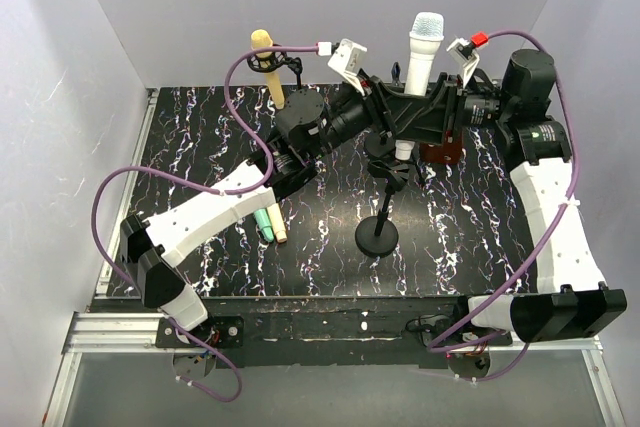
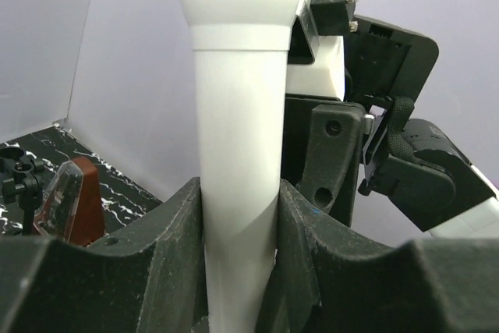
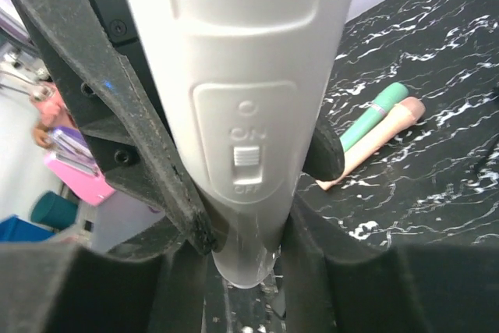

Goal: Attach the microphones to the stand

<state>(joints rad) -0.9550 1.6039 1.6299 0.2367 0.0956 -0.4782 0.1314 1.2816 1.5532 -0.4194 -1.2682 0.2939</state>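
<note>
White microphone (image 1: 424,52) upright just above the stand (image 1: 378,235) top; left gripper (image 2: 238,224) and right gripper (image 3: 245,232) both clamped tight on its body, fingers crowding each other. Risk: unequal pull between arms could twist or slip it, or fingers could foul the stand's clip on lowering. Tight room: metronome (image 1: 441,152) just right of the stand, yellow microphone (image 1: 268,62) raised to its far left, green microphone (image 3: 374,118) and pink microphone (image 3: 382,134) lying left of its base.

White microphone (image 1: 422,59) upright above stand (image 1: 378,237), yellow microphone (image 1: 270,67) upright rear-left (mint microphone (image 3: 373,116), peach microphone (image 3: 374,142) lying flat).
</note>
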